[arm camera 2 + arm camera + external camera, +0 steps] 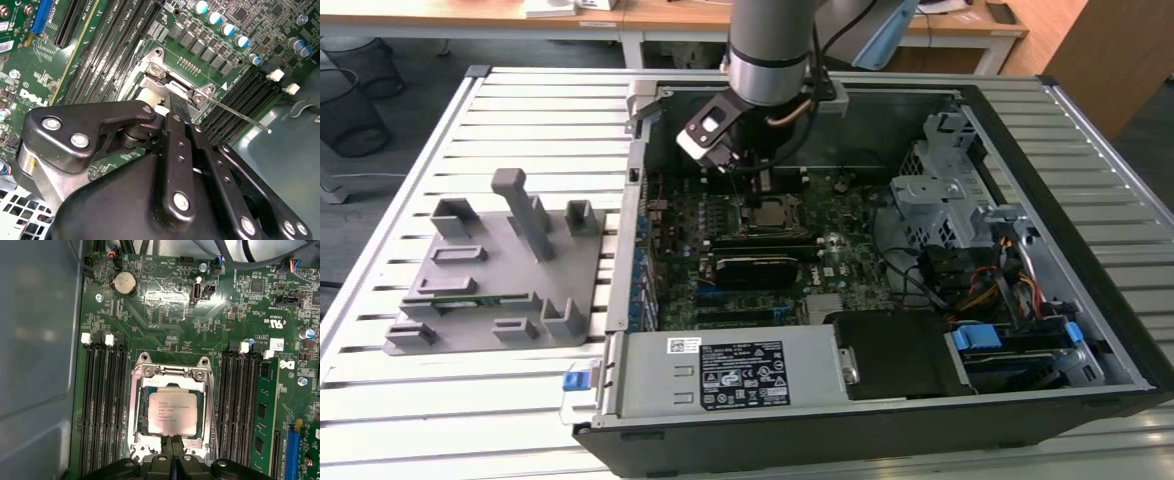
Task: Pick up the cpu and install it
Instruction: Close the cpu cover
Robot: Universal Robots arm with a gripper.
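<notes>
gripper (177, 107) closed on nothing, poised at the edge of the seated cpu (172, 412).
second wrist view: black finger links (180, 165) sit nearest, fingers pressed together, tips just over the metal socket frame (160, 75), memory slots (100, 50) close on both sides. first wrist view: the cpu lies flat inside the frame, just beyond the empty fingertips (168, 447). exterior view: the arm (767, 50) drops into the open case (854, 445) near its far wall, drive cage (941, 190) well apart on the exterior view's right.

A silver-grey tubular arm (771, 45) with a pale blue joint cap (887, 35); the gripper (172, 442) is matte black, its hinged bars (180, 165) studded with bright screws (181, 201).
</notes>
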